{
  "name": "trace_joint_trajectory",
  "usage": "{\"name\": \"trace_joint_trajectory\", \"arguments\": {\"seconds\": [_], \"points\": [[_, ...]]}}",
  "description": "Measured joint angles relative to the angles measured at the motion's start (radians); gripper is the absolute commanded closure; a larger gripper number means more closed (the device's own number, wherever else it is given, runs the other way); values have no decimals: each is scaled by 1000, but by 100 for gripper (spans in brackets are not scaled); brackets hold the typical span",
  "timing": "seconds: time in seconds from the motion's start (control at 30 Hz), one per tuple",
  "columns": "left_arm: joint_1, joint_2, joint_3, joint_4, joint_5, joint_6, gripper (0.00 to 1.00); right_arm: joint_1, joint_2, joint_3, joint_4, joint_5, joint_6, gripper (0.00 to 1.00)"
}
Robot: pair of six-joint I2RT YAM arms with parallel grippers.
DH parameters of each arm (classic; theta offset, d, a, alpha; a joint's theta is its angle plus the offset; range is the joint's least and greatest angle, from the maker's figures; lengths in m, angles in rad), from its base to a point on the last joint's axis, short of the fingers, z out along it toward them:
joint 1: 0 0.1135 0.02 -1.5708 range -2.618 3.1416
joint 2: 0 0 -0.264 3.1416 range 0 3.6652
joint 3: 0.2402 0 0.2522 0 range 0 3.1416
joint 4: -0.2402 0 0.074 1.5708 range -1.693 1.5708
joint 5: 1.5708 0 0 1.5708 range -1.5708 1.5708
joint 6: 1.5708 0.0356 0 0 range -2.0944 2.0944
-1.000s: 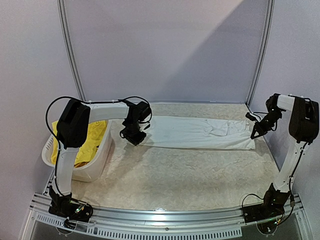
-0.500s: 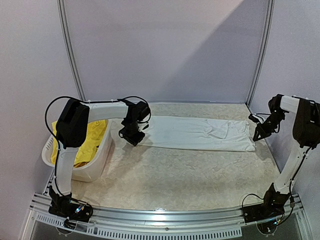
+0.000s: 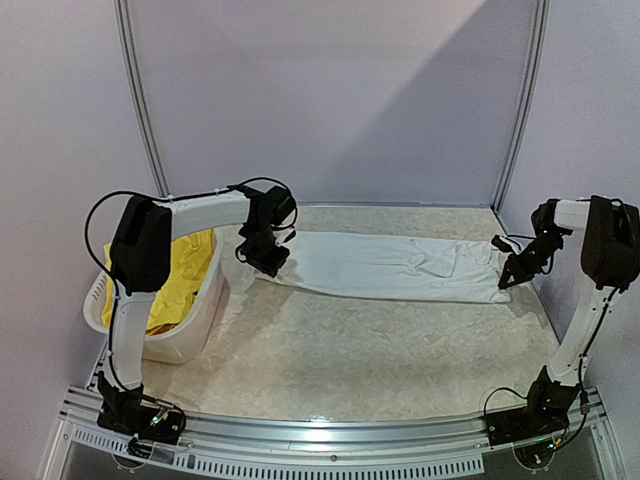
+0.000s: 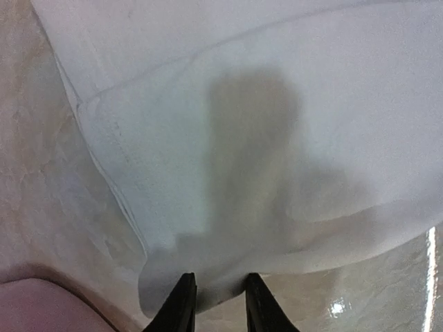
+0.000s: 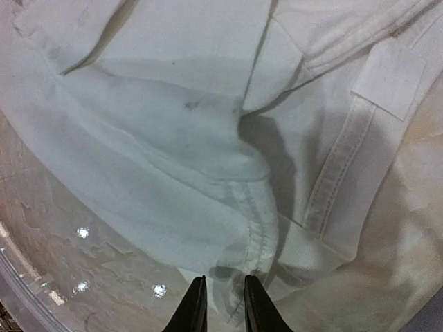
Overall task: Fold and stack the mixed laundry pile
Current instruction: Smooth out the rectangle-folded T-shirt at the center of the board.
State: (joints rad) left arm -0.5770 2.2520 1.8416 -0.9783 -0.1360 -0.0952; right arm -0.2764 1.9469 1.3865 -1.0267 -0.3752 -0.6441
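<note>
The white T-shirt (image 3: 390,265) lies stretched in a long band across the back of the table. My left gripper (image 3: 263,257) is part open at its left end; the left wrist view shows the cloth's edge (image 4: 221,173) between the part-open jaws of the gripper (image 4: 218,308). My right gripper (image 3: 509,277) is part open at the right end, with the stitched hem (image 5: 259,228) running between its jaws (image 5: 225,308). The yellow shorts (image 3: 185,275) lie in the basket at the left. No navy or pink piece shows.
The white slotted plastic basket (image 3: 190,345) stands at the table's left edge, beside the left arm. Grey walls and two metal poles close off the back. The marbled tabletop (image 3: 380,350) lies in front of the shirt.
My left gripper has moved back with the shirt's left end. My right gripper has dropped slightly toward the table at the right end. The shirt stays stretched.
</note>
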Motion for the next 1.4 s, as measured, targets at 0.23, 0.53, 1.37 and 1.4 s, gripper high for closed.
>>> {"name": "trace_joint_trajectory", "arguments": {"seconds": [0.23, 0.53, 1.37, 1.4], "points": [[13, 9, 23, -11, 22, -11, 74, 0, 46, -50, 74, 62, 15, 83], [13, -11, -21, -61, 14, -20, 70, 4, -6, -123, 148, 127, 23, 84], [-53, 51, 44, -130, -36, 439, 50, 4, -21, -142, 169, 135, 34, 84], [-53, 60, 44, -135, -37, 453, 52, 4, -21, -142, 169, 135, 34, 84]]}}
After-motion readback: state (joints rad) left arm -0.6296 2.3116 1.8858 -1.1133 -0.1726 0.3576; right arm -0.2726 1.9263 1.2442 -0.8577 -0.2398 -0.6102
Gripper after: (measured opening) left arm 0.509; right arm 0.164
